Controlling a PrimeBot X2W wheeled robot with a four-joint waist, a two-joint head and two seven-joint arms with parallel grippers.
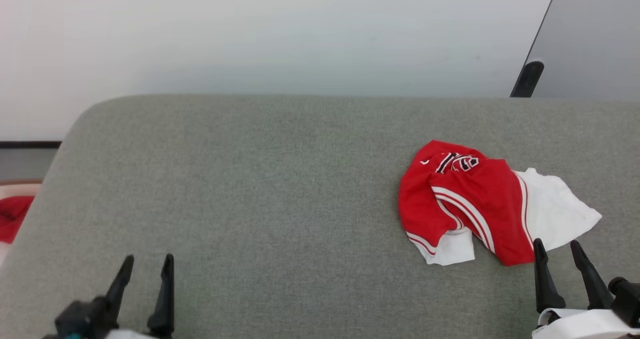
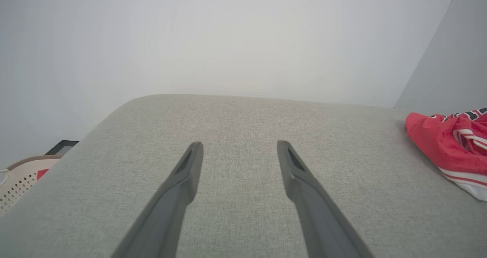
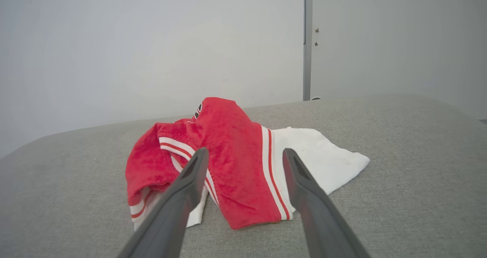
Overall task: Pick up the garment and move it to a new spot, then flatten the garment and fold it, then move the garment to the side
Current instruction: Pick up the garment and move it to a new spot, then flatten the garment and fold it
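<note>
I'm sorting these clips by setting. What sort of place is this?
Probably an indoor room set up for folding laundry: a crumpled red-and-white shirt lies on a grey padded surface before a plain white wall, with a pale perforated basket beside it.

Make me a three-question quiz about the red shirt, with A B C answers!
1. Where does the garment lie on the grey cushion? A) far left edge B) by the right gripper C) hanging off the back
2. Which colours is it? A) red and white B) blue and yellow C) all green
3. How is it? A) neatly folded B) crumpled C) gripped
Answers: B, it sits at the right gripper's fingertips; A, red body, white sleeve; B, it lies bunched, with the left gripper and right gripper both open.
</note>
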